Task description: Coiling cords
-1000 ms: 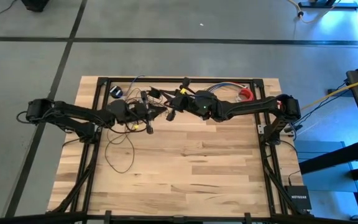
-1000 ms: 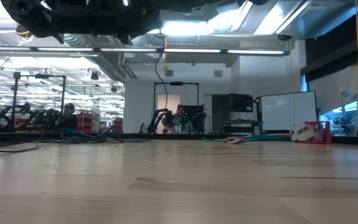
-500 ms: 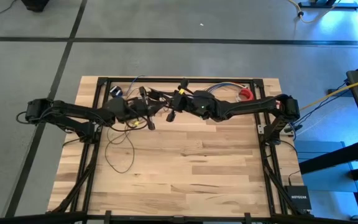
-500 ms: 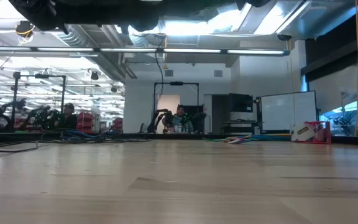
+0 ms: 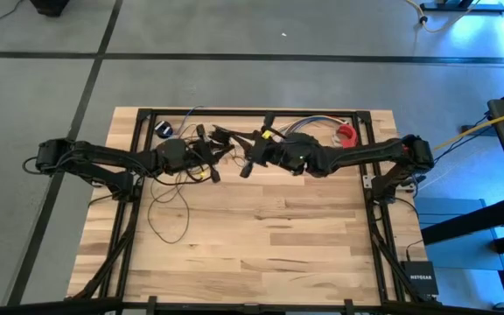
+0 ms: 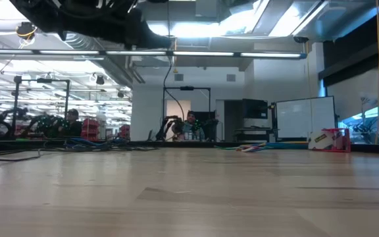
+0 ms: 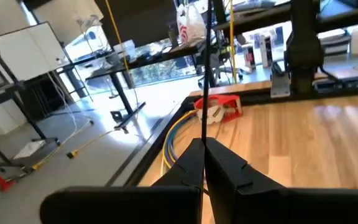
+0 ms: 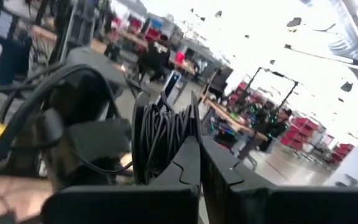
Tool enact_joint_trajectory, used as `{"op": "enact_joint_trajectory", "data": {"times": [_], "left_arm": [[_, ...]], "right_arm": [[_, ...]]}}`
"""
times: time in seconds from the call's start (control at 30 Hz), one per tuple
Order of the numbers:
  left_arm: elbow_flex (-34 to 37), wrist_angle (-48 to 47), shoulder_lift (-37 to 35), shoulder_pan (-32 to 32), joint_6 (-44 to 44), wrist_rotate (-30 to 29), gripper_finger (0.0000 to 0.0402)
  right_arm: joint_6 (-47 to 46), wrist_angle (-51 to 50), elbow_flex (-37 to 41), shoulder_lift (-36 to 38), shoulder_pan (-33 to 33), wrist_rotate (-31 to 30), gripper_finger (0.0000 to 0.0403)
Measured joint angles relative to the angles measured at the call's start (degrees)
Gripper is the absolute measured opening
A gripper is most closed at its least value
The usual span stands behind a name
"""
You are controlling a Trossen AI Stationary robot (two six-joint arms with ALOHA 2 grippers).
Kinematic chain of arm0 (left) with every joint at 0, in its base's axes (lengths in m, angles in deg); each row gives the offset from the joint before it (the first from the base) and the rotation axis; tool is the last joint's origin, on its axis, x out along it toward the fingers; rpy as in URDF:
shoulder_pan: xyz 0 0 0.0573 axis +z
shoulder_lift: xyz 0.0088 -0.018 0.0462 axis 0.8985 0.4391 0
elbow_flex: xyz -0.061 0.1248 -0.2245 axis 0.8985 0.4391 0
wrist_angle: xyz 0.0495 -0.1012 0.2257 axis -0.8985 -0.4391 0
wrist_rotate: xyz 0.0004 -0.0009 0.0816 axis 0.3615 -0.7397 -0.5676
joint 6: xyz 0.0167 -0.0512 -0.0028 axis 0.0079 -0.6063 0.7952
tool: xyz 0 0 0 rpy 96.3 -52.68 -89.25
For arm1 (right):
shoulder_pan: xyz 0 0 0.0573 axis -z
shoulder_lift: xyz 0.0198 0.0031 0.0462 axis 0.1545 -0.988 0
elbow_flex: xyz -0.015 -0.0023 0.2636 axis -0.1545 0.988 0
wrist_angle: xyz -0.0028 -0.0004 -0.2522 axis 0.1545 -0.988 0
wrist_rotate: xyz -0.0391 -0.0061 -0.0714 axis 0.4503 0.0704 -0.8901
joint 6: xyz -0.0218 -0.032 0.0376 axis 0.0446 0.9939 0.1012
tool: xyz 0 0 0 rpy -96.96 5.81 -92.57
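The cords are one thin dark wire. Slack loops of it (image 5: 169, 208) lie on the left of the wooden table, and a small black puck (image 5: 163, 129) rests near the far left corner. My left gripper (image 5: 210, 150) and my right gripper (image 5: 237, 147) meet above the table's far middle, the left shut on the wire and the right on its spool. The left wrist view has my left gripper (image 7: 204, 144) on a single strand. The right wrist view has my right gripper (image 8: 199, 142) on the rim of the spool (image 8: 160, 130). My left gripper pinches one strand of the wire (image 7: 204, 132) between its two fingertips. The fingers lie level and point toward the table's right. Beyond them the strand runs on straight and taut. My right gripper pinches the rim of the wire's spool between its two fingers, coming level from the table's right. The spool stands upright beside the fingers, held above the table.
A red tape dispenser (image 5: 346, 133) and a bundle of multicoloured wires (image 5: 309, 122) lie at the far right of the table. The black metal frame (image 5: 252, 112) runs along the far edge. A thick yellow cable (image 5: 462, 136) hangs off to the right. The near half of the wood is bare.
My right gripper has drawn back toward the table's right edge and risen a little, taking the spool with it. My left gripper has stayed in place but tipped down a little. Both have stayed shut.
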Motion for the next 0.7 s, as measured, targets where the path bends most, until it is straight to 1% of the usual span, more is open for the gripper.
{"op": "enact_joint_trajectory", "data": {"times": [0.1,0.3,0.4,0.57,0.63,0.7], "left_arm": [[0.0,-1.0,0.0,0.0,2.0,-0.1,0.0001],[0.0,-1.8,-0.3,0.0,6.2,-2.4,0.0001],[0.1,-1.8,-0.8,0.0,8.3,-2.7,0.0001],[0.2,-1.8,-2.1,0.0,11.6,-5.3,0.0001],[0.2,-1.8,-3.3,-0.1,11.7,-5.5,0.0001],[0.2,-1.9,-4.7,-0.2,11.0,-5.5,0.0001]], "right_arm": [[0.6,-4.5,0.0,1.8,-1.5,-3.0,0.0001],[0.5,-14.8,0.0,4.5,-4.4,-7.3,0.0001],[-0.1,-19.7,0.0,5.3,-5.5,-8.0,0.0001],[-3.0,-28.0,0.0,5.3,-6.4,-8.2,0.0001],[-4.6,-31.5,-0.1,5.3,-6.2,-8.5,0.0001],[-5.6,-33.7,-0.1,5.0,-6.0,-10.2,0.0001]]}}
